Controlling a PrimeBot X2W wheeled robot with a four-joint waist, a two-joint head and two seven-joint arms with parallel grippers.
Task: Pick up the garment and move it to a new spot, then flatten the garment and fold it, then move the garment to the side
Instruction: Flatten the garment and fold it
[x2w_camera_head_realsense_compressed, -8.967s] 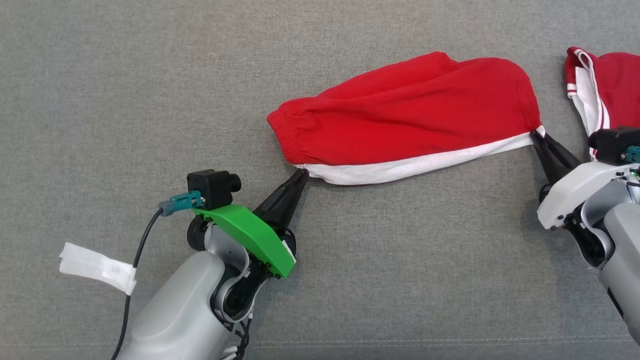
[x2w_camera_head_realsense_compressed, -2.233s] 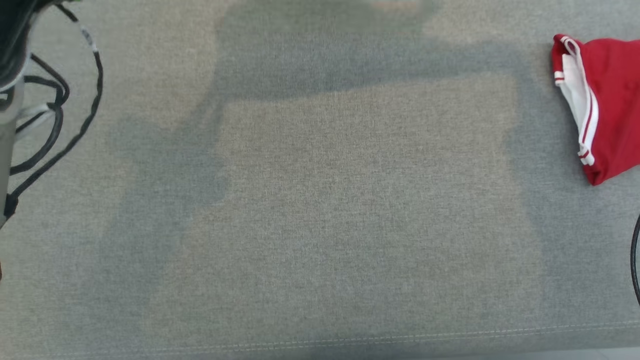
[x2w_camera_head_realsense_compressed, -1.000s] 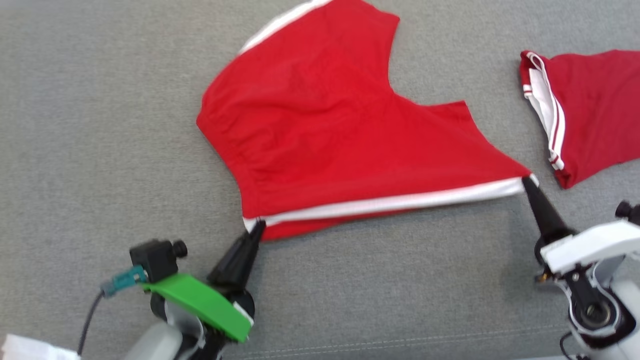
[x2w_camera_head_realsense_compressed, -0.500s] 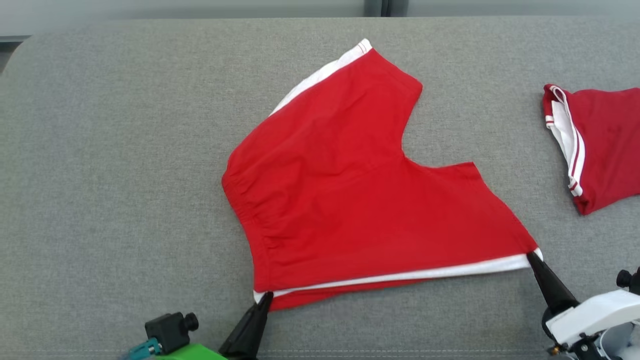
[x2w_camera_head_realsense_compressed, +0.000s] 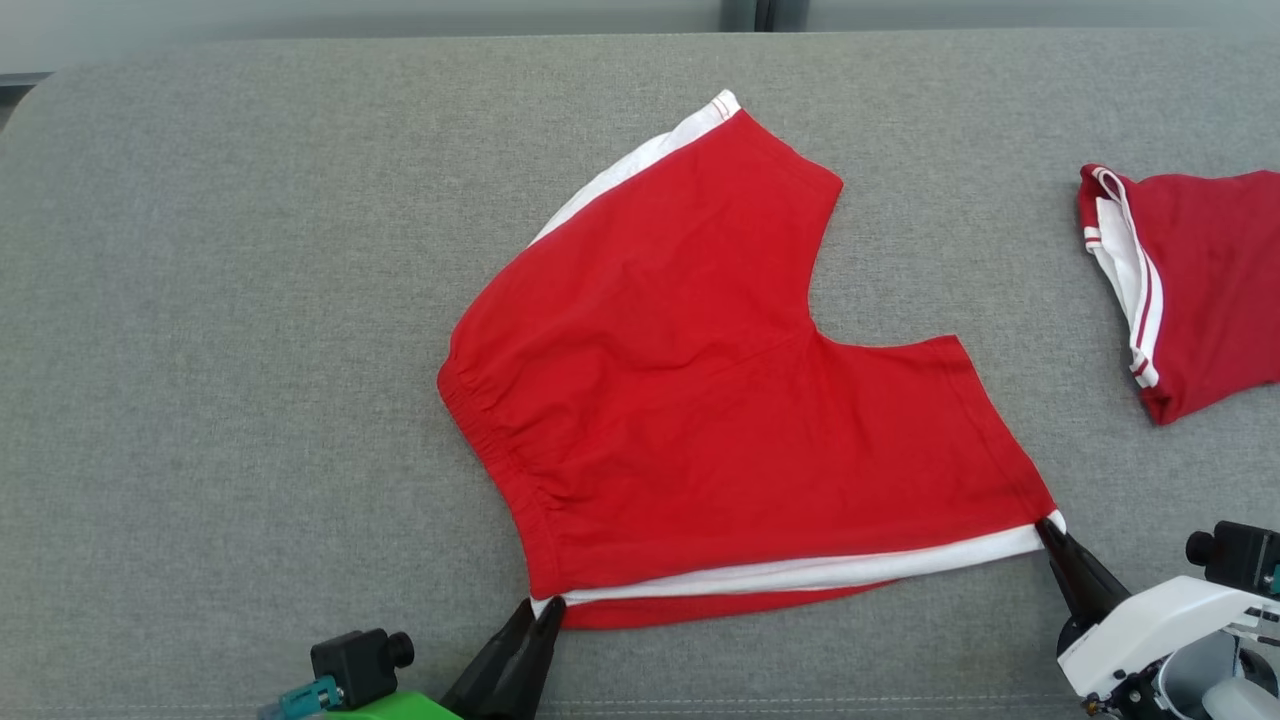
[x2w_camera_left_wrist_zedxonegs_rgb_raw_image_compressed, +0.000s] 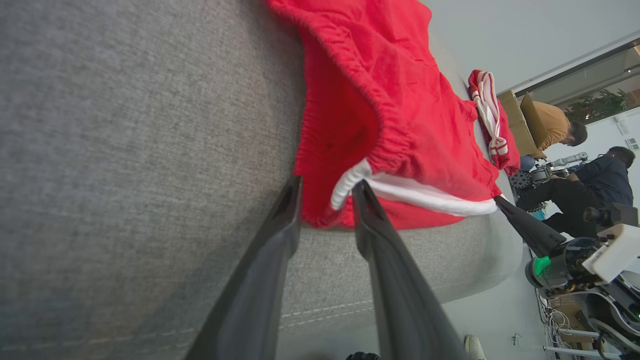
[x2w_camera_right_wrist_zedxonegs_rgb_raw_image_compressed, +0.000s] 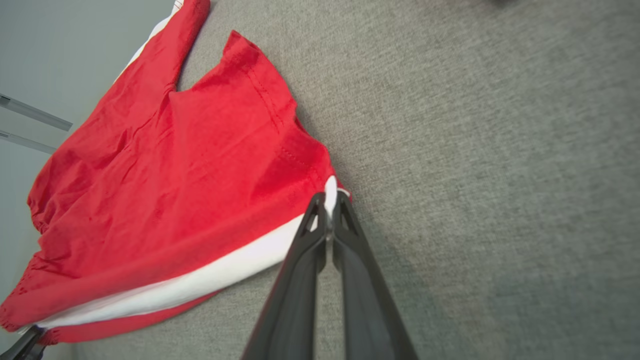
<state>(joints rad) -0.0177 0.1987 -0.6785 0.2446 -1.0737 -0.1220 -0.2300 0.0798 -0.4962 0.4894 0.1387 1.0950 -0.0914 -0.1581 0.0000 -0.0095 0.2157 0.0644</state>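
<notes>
Looking at red shorts (x2w_camera_head_realsense_compressed: 720, 400) spread open on the grey cushion (x2w_camera_head_realsense_compressed: 250, 350), about mid-surface and well apart from a second red garment (x2w_camera_head_realsense_compressed: 1200, 280) at the right edge. Lying with the elastic waistband (x2w_camera_head_realsense_compressed: 490, 450) toward the robot's left, both legs fanned out, white side stripe (x2w_camera_head_realsense_compressed: 800, 572) along the near edge. Got the right gripper (x2w_camera_head_realsense_compressed: 1045, 525) clamped tight on the near leg's hem corner, right at the end of that stripe (clearest from the right wrist cam, white fabric pinched between closed fingers). Got the left gripper (x2w_camera_head_realsense_compressed: 540, 607) spread apart at the waistband corner, from its own wrist view straddling it, one finger either side, squeezing nothing. Probably grabbed by those two near corners to pull the stripe edge taut and lay it all flat without bunching. Guessing the move-to-a-new-spot bit done and the flattening mostly there, folding not started yet. Worth noting a strip of red under-layer poking out below the stripe near the left corner, so not perfectly lined up. Next up, most likely letting go on the right too, then regrabbing for the fold. Could easily drag the hem and rumple things if backing off with that right side clamped.
</notes>
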